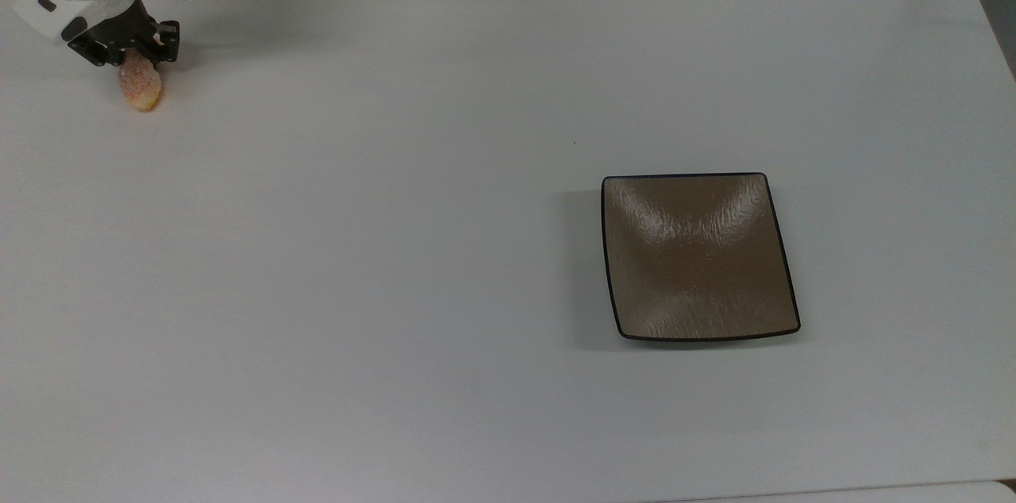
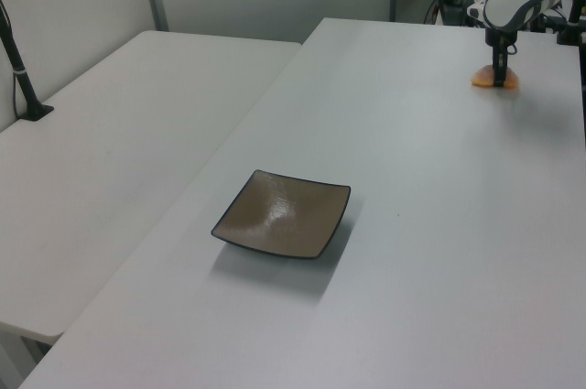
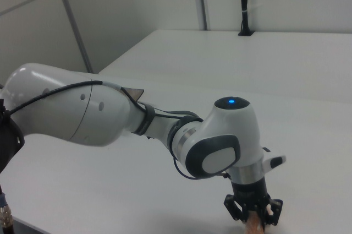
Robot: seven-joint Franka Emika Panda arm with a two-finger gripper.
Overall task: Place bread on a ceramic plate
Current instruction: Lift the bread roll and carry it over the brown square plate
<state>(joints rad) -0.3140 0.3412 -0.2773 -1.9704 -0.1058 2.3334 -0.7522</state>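
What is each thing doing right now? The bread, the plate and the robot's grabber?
bread: lying on the table, pinched around its middle by the jaws.
ceramic plate: flat on the table, nothing on it, far from the bread.
gripper: down at the table, shut on the bread.

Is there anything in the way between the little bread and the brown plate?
Nothing visible is. The bread sits at the gripper, and just bare white table stretches between it and the ceramic plate.

White robot arm point(image 3: 110, 118) extends over the white table point(image 3: 286, 74). Its black gripper point(image 3: 254, 216) points down near the table's near edge, fingers clamped on the bread point(image 3: 254, 224).
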